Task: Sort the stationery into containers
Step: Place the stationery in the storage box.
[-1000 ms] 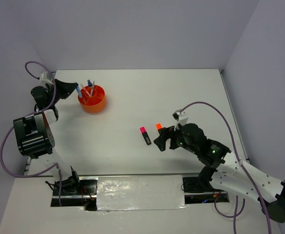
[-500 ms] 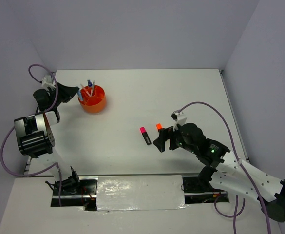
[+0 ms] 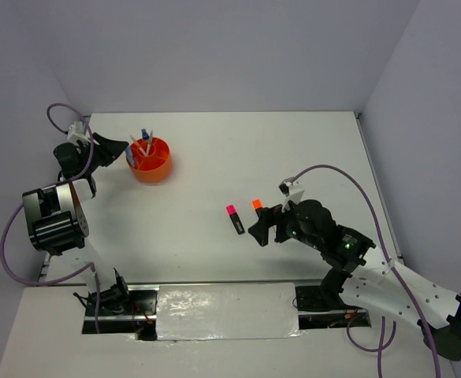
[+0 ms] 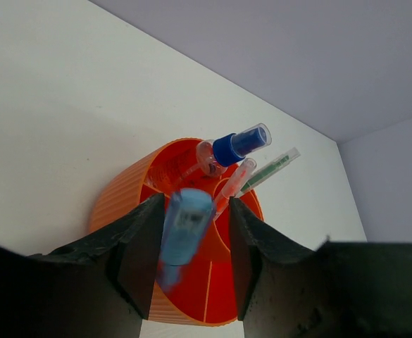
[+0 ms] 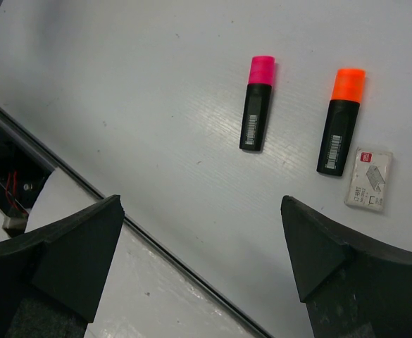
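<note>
Orange cup [image 4: 121, 193] holds blue-capped bottle [image 4: 237, 146], thin pens [image 4: 267, 170].

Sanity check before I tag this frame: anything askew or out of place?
Nothing spilled or damaged. The blue marker hangs tilted and blurred between the left gripper's jaws over the orange cup. The pink highlighter, orange highlighter and white staple box lie unsorted on the table.

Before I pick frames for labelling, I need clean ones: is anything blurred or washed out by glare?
Left wrist view: the blue marker is smeared, the orange organiser cup behind it crisp. Top external view: glare whitens the glossy strip at the near edge. Right wrist view: pink highlighter and orange highlighter sharp, evenly lit.
</note>
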